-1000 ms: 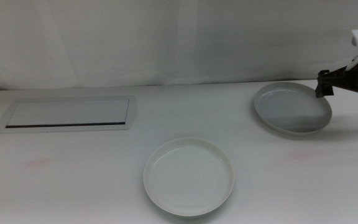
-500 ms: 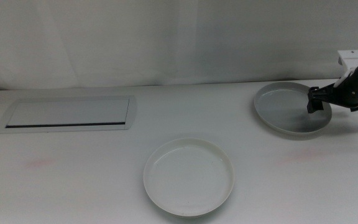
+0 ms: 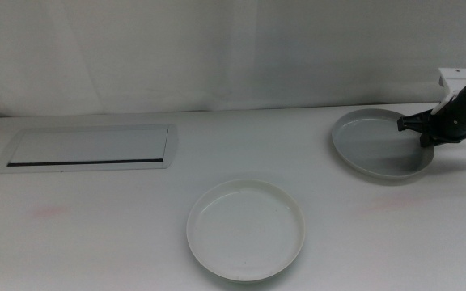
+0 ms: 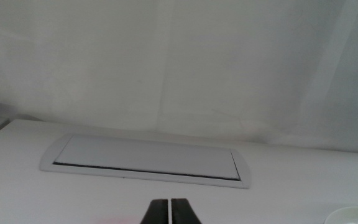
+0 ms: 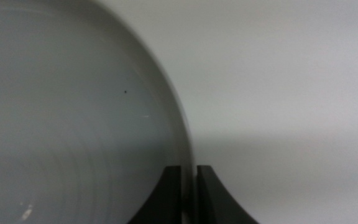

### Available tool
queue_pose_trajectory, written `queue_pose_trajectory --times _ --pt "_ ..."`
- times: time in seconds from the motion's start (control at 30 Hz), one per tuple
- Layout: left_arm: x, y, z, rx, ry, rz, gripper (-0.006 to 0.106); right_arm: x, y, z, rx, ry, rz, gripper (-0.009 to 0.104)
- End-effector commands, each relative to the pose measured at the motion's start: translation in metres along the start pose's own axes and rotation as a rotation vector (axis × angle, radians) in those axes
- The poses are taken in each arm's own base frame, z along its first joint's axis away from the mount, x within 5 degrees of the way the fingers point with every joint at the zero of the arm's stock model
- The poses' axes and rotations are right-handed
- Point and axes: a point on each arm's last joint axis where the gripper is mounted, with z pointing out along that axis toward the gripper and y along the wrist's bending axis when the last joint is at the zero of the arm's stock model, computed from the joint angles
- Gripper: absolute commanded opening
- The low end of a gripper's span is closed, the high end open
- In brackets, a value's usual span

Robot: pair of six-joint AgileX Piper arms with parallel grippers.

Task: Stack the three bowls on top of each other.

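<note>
The light grey bowl (image 3: pixel 379 145) sits at the table's right. My right gripper (image 3: pixel 424 133) is at its right rim. In the right wrist view the jaws (image 5: pixel 189 180) are closed on the grey bowl's (image 5: pixel 73 124) thin rim, which runs between them. The white bowl (image 3: pixel 246 230) sits on the table at the front middle, apart from the grey one. The mint green bowl is out of view. My left gripper (image 4: pixel 169 210) is shut and empty, waiting raised at the front left, facing the panel.
A flat white rectangular panel (image 3: pixel 91 148) lies set into the table at the back left; it also shows in the left wrist view (image 4: pixel 148 160). A white curtain hangs behind the table. A faint pink mark (image 3: pixel 51 212) is on the table at the front left.
My right gripper came down and leftward from beyond the grey bowl onto its right rim and closed on it. The bowl shifted slightly. The white bowl has not moved.
</note>
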Motion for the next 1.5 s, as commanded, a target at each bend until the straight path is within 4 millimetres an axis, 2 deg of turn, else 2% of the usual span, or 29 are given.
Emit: queue_pose_trajectory --times 0.0,0.2,0.5,0.8,0.83,1.0,1.03,1.13,1.23,1.37,1.4,1.47 --pt "0.012 0.001 0.001 0.004 0.031 -0.001 -0.003 0.002 -0.003 0.001 0.004 0.011 -0.008 -0.003" --pt "0.012 0.001 0.001 0.004 0.031 -0.001 -0.003 0.000 -0.003 -0.001 0.001 0.003 -0.001 -0.003" --pt "0.012 0.001 0.001 0.004 0.031 -0.001 -0.003 -0.005 0.001 -0.029 -0.036 -0.019 -0.014 -0.003" --pt "0.012 0.001 0.001 0.004 0.031 -0.001 -0.003 -0.013 0.001 -0.088 -0.060 -0.083 -0.035 -0.003" --pt "0.012 0.001 0.001 0.004 0.031 -0.001 -0.003 -0.013 -0.001 -0.104 -0.076 -0.102 -0.023 -0.003" --pt "0.012 0.001 0.001 0.004 0.031 -0.001 -0.003 -0.013 -0.004 -0.149 -0.136 -0.166 -0.017 -0.003" --pt "0.012 0.001 0.001 0.004 0.031 -0.001 -0.003 -0.011 0.000 -0.178 -0.152 -0.203 -0.021 -0.003" --pt "0.012 0.001 0.001 0.004 0.031 -0.001 -0.003 -0.008 0.006 -0.206 -0.192 -0.248 -0.008 -0.003" --pt "0.012 0.001 0.001 0.004 0.031 -0.001 -0.003 -0.001 0.016 -0.227 -0.212 -0.251 -0.037 -0.003" --pt "0.012 0.001 0.001 0.004 0.031 -0.001 -0.003 0.007 0.043 -0.241 -0.264 -0.224 -0.097 -0.003" --pt "0.012 0.001 0.001 0.004 0.031 -0.001 -0.003 0.013 0.061 -0.242 -0.292 -0.206 -0.127 -0.003" --pt "0.012 0.001 0.001 0.004 0.031 -0.001 -0.003 0.020 0.079 -0.237 -0.307 -0.178 -0.160 -0.003"
